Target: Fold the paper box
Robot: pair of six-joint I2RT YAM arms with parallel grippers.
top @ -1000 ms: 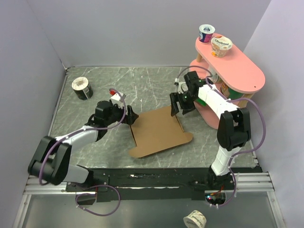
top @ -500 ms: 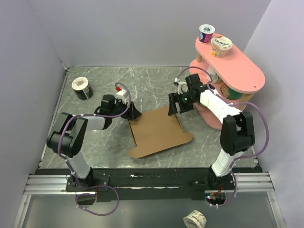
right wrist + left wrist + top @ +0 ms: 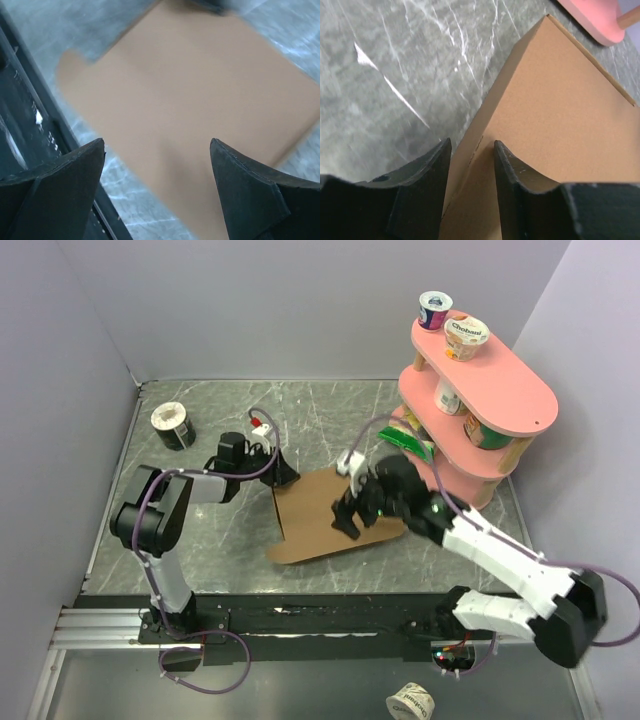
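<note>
Position: the box point(image 3: 312, 530) stood on the table point(image 3: 200, 540) with its lid down, directly under the right gripper point(image 3: 349, 512) and just ahead of the left gripper point(image 3: 284, 475), whose tips were set at its far left corner.
Done: the walls were up and the lid was folded over them. The wide panel under the right gripper was flat, and the rounded flap point(image 3: 285, 558) behind that gripper stuck out from the lid, above the table.
Hidden: the box's right side was covered by the right arm.
Left to do: the fold was judged to be at a late stage. The front flap was still out, and nothing was seen tucked in.
Right gripper: its jaws were spread wide, nothing was held between them, and bare cardboard was seen below.
Left gripper: its jaws were drawn in to a narrow gap on either side of the left wall's top edge. Whether the wall was actually pinched could not be told.
Writing, box: none was seen on the plain brown cardboard.
Writing, shelf: none was seen on the pink shelf point(image 3: 515, 390) beyond the right gripper.
Writing, tubs: "Chobani" was read on the tan tub point(image 3: 466, 337) on top of the shelf. The lid of the blue tub point(image 3: 435, 309) beside it could not be read, nor could the dark tub point(image 3: 172, 425) well out to the left gripper's side.
</note>
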